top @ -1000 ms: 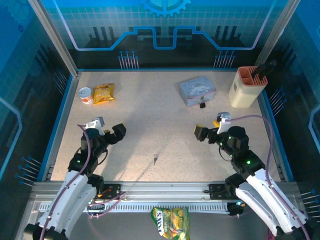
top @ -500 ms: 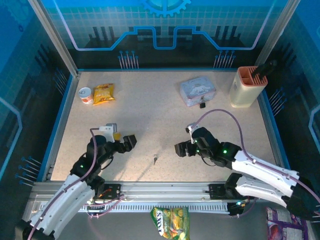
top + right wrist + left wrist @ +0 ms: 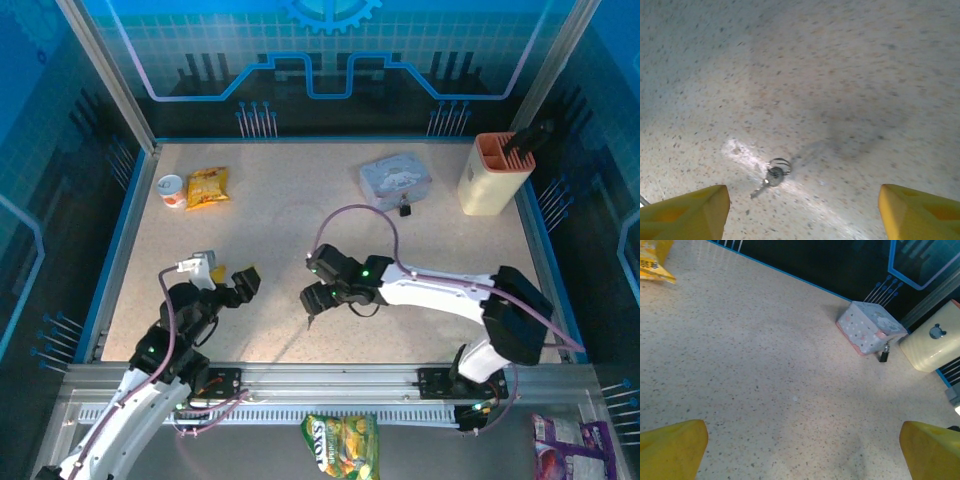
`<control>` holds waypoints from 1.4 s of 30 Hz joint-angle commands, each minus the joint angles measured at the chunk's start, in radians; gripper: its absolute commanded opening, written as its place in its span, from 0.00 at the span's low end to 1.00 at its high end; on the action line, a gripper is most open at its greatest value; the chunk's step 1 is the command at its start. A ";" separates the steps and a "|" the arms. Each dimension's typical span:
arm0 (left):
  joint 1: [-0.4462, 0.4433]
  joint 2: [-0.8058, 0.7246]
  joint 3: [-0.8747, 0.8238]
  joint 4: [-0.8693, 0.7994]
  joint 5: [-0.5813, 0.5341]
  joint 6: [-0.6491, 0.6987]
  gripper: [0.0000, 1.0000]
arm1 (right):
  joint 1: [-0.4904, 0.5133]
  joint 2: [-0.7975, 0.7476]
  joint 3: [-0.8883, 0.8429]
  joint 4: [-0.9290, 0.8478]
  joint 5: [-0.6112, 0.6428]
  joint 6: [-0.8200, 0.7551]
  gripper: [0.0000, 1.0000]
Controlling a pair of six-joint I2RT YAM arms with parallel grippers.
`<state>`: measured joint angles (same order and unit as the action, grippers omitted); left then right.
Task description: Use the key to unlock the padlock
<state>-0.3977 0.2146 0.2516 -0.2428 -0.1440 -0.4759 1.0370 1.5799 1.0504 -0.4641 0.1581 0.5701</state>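
Silvery and thin, one metal key (image 3: 771,177) with its small ring lies flat on the speckled surface (image 3: 270,230), just ahead of the right claw (image 3: 800,207), which is spread wide and empty. One tiny dark padlock (image 3: 884,354) sits just beside the single pale printed tin box (image 3: 867,330). The left claw (image 3: 802,450) gapes wide too, holding nothing.
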 commanded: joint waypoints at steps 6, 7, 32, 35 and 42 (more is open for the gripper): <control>-0.006 -0.043 0.014 -0.108 -0.092 -0.018 0.99 | 0.043 0.200 0.127 -0.066 -0.123 -0.010 0.63; -0.006 -0.044 0.016 -0.112 -0.095 -0.020 0.99 | 0.047 0.217 0.139 -0.076 -0.126 -0.009 0.61; -0.005 -0.065 0.029 -0.140 -0.097 -0.026 0.99 | 0.102 0.385 0.283 -0.269 0.021 0.037 0.37; -0.005 -0.064 0.028 -0.140 -0.097 -0.026 0.99 | 0.107 0.392 0.291 -0.290 0.037 0.045 0.33; -0.005 -0.064 0.024 -0.137 -0.103 -0.025 0.99 | 0.122 0.393 0.283 -0.278 0.032 0.066 0.29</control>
<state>-0.3977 0.1623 0.2520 -0.3630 -0.2249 -0.4984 1.1381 1.9537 1.3186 -0.7078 0.1734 0.6102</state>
